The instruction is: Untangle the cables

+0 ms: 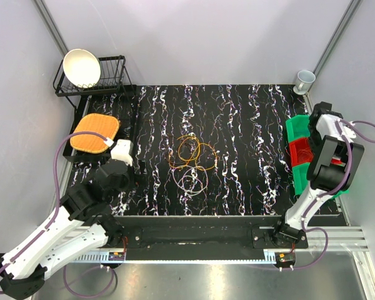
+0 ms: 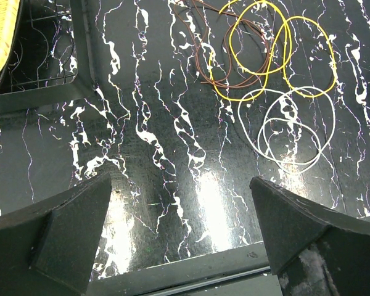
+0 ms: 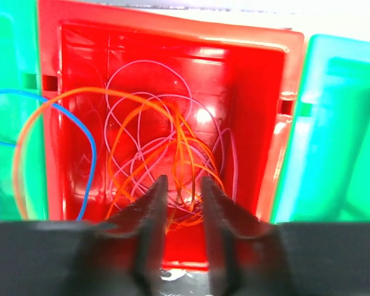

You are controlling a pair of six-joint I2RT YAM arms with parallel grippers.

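The left gripper (image 2: 180, 182) hangs well above the black marbled table (image 2: 160, 203) with its jaws spread as wide as they go, holding nothing and touching nothing. Toward 1 o'clock from it in the left wrist view, one heap of the cables (image 1: 190, 164) lies flat in loose loops near the table's middle. A pale cable (image 2: 299, 163) is nearest, a yellow cable (image 2: 285, 52) lies beyond it, and a dark red cable (image 2: 200, 61) overlaps the yellow one farthest off. The heap's long axis runs from 5 o'clock up to 11 o'clock there; seen from above it runs roughly 6 to 12.

At the table's 3 o'clock edge the right gripper (image 3: 183, 185) points down into a red bin (image 3: 172, 28) set between two green bins (image 3: 333, 92). Its jaws stand parted by a narrow gap. Strands of an orange cable (image 3: 111, 92) run through that gap toward 12 o'clock, and I cannot tell whether the pads touch them. Loops of a pale purple cable (image 3: 142, 61) are tangled with it in the bin. A blue cable (image 3: 92, 148) curves over the bin's 9 o'clock wall into the neighbouring green bin
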